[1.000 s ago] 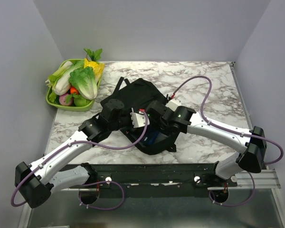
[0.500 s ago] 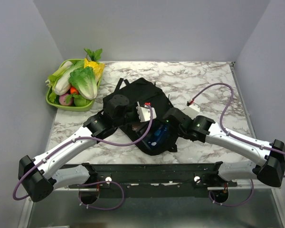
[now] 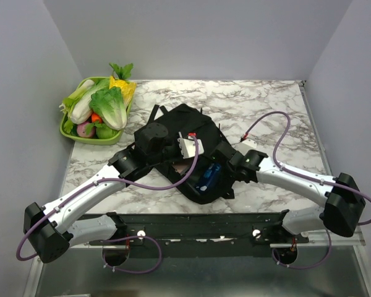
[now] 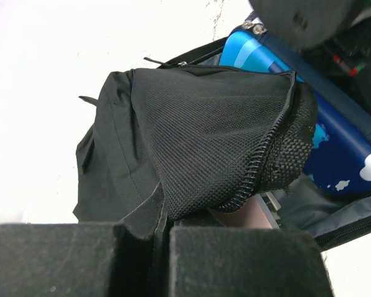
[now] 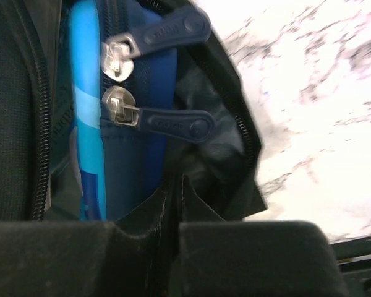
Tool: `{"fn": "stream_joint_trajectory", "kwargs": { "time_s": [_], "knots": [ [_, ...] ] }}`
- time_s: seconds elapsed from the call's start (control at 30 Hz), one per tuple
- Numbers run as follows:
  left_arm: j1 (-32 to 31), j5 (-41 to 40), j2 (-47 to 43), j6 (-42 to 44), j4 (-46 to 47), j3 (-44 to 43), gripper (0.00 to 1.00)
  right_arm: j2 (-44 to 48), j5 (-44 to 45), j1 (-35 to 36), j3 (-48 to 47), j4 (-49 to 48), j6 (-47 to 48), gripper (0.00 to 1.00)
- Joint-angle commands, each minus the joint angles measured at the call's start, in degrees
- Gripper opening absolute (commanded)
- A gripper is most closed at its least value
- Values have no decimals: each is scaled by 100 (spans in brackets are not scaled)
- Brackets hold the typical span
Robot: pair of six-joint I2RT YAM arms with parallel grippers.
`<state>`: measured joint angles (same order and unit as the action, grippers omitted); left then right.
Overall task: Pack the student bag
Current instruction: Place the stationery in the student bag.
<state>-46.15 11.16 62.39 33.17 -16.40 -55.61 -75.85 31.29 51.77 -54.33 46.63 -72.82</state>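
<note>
Your right arm has drawn back toward 4 o'clock since a second ago, when its wrist sat over the middle of the student bag [image 3: 184, 120]. Its fingers have also come together over that time. Your left arm has shifted only slightly and keeps its hold.

You'll find the student bag at the centre of the marble table [image 3: 266, 99], lying slumped with its opening turned toward 5 o'clock.

Your left gripper [image 4: 167, 232] is clamped tight on a fold of the bag's black mesh flap at the 9 o'clock side of the opening. The flap arches up from the pads, its zipper teeth running along the free edge.

Your right gripper [image 5: 173, 210] sits at the bag's 4 o'clock rim. Its fingers are drawn almost together with only a thin slit between them, and dark lining shows beyond that slit, but the gripper holds nothing.

Inside the opening you can see the blue glasses case [image 3: 208, 176], lying between the two grippers. In your right wrist view it stands on edge just beyond the fingers, with two navy zipper pulls [image 5: 173, 124] pointing toward 3 o'clock.

At 10 o'clock on the table, well apart from the bag, a green tray [image 3: 67, 131] holds toy vegetables [image 3: 111, 105].
</note>
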Motion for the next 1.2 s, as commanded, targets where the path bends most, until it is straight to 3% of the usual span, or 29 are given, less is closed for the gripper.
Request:
{"fn": "stream_joint_trajectory", "kwargs": {
  "time_s": [0.0, 0.07, 0.2, 0.3, 0.4, 0.5, 0.63, 0.8, 1.17],
  "knots": [
    [-61, 308, -192, 23, 674, -160, 1, -403, -886, 70, 124, -804, 119, 8],
    [-61, 334, -183, 14, 682, -160, 1, -500, -1176, 350, 124, -1163, 118, 3],
    [-61, 369, -166, 41, 656, -125, 1, -720, -1608, 729, -122, -1411, 215, 2],
    [-61, 370, -175, 67, 638, -73, 1, -344, -1495, 729, -201, -1342, 356, 4],
    [-61, 370, -192, 128, 595, -55, 1, 307, -907, 721, -437, -605, 514, 20],
    [-61, 335, -201, 172, 594, -37, 1, 817, -598, 642, -483, -94, 681, 29],
    [-61, 352, -245, 181, 577, 7, 1, 1266, -492, 204, -141, -31, 716, 30],
    [-61, 396, -262, 181, 498, 42, 1, 995, 272, -333, 1, -110, 865, 29],
    [-52, 422, -341, 234, 410, 103, 1, 292, 414, -1529, -623, -1779, 1692, 22]
  ]
}}
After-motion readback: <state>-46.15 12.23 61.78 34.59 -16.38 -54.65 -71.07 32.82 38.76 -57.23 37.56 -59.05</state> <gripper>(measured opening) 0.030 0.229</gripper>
